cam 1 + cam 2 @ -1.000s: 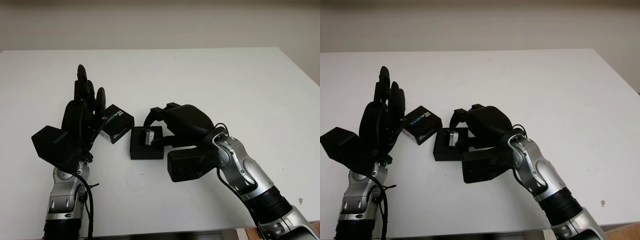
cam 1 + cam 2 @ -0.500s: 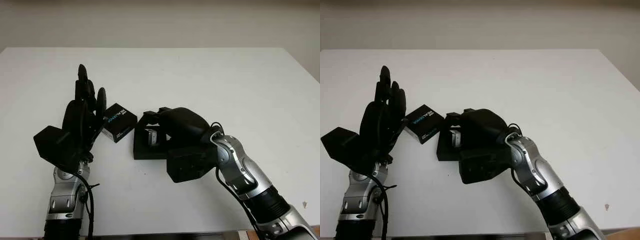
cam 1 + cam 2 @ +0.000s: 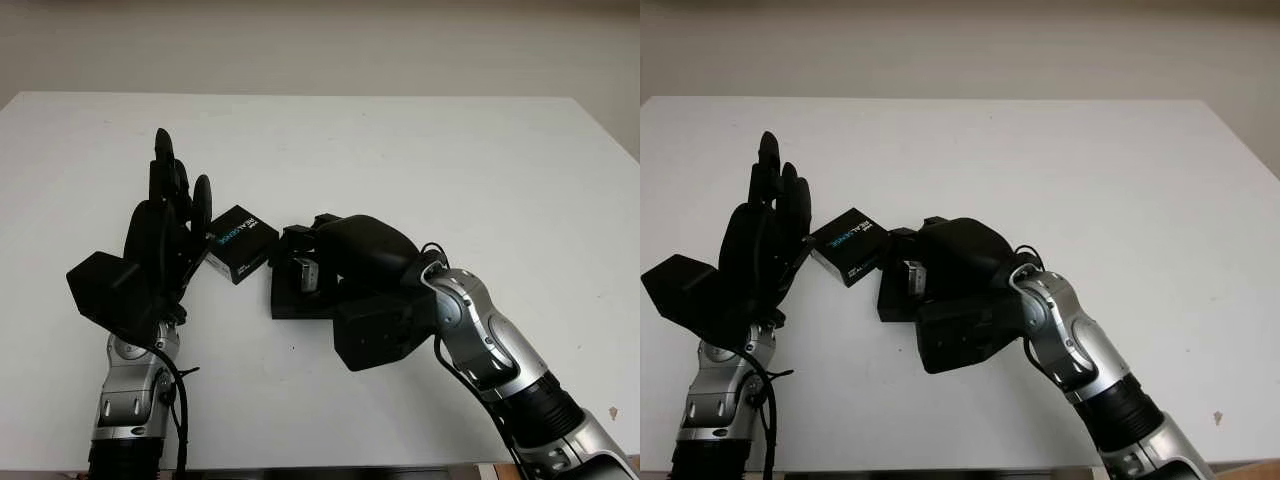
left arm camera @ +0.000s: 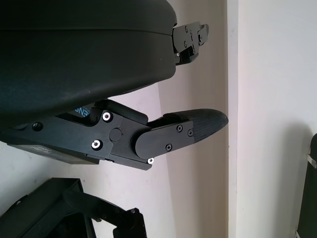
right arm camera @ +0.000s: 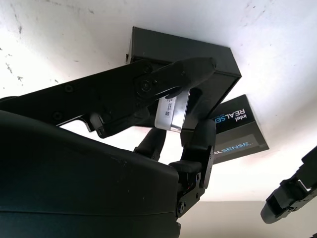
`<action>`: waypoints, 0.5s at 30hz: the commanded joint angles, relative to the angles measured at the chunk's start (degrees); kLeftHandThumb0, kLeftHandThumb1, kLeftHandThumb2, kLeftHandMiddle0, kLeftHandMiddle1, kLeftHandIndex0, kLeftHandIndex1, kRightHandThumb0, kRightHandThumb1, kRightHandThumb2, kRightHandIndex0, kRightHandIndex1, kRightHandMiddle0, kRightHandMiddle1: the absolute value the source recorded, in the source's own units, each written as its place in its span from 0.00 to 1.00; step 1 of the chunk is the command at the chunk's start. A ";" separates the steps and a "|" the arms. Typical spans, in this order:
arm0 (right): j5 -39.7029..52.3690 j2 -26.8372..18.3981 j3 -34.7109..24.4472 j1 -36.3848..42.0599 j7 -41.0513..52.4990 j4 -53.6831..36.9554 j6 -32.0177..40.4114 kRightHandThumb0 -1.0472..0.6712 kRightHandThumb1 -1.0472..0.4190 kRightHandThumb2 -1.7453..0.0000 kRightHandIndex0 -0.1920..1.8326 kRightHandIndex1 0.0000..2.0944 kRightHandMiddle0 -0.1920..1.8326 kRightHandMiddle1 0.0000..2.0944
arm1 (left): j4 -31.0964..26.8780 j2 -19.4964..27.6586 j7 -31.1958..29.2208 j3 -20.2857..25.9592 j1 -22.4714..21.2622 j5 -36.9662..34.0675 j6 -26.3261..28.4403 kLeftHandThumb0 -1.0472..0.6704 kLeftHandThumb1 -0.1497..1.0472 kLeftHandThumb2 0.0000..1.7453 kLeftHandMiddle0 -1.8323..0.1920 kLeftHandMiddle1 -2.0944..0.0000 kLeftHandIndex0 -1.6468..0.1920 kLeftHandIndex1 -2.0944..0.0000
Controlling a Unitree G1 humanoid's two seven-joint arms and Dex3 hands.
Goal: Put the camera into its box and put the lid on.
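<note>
A white table (image 3: 420,160) runs back to a pale wall. Near its front, left of centre, sits the open black box (image 3: 285,302), and just beside it on the left lies the lid (image 3: 238,243), printed side up and skewed, one corner almost meeting the box. The right hand (image 3: 318,262) reaches in from the bottom right and hangs over the box with its fingers curled around the small silver camera (image 5: 171,111), holding it upright right at the mouth of the box; whether the camera touches the bottom I cannot tell. The left hand (image 3: 165,235) stands upright at the left, just beside the lid, fingers pointing up and away from the robot, holding nothing.
</note>
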 commanded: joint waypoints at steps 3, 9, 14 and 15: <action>-1.92 -0.55 -0.92 -0.58 -2.92 1.82 0.62 0.31 0.08 0.97 0.17 0.39 0.24 0.42 | -0.74 -0.10 0.06 -0.01 -0.04 -0.18 0.06 0.31 1.00 0.36 1.00 0.98 1.00 1.00; -1.93 -1.25 -2.17 -1.59 -5.36 2.90 0.06 0.31 0.08 0.97 0.18 0.40 0.25 0.41 | -0.33 -0.12 -0.01 -0.02 -0.14 -0.32 -0.40 0.31 1.00 0.35 0.99 0.97 1.00 1.00; -2.57 -1.42 -1.66 -1.59 -4.50 2.41 1.06 0.31 0.08 0.97 0.17 0.41 0.25 0.40 | -0.12 -0.09 -0.16 0.00 -0.13 -0.19 -0.79 0.31 1.00 0.35 0.99 0.97 1.00 1.00; -2.78 -1.40 -1.54 -1.55 -4.33 2.30 1.33 0.31 0.08 0.97 0.17 0.40 0.25 0.38 | -0.22 -0.08 0.00 -0.01 -0.10 -0.04 -0.66 0.31 1.00 0.35 0.99 0.97 1.00 1.00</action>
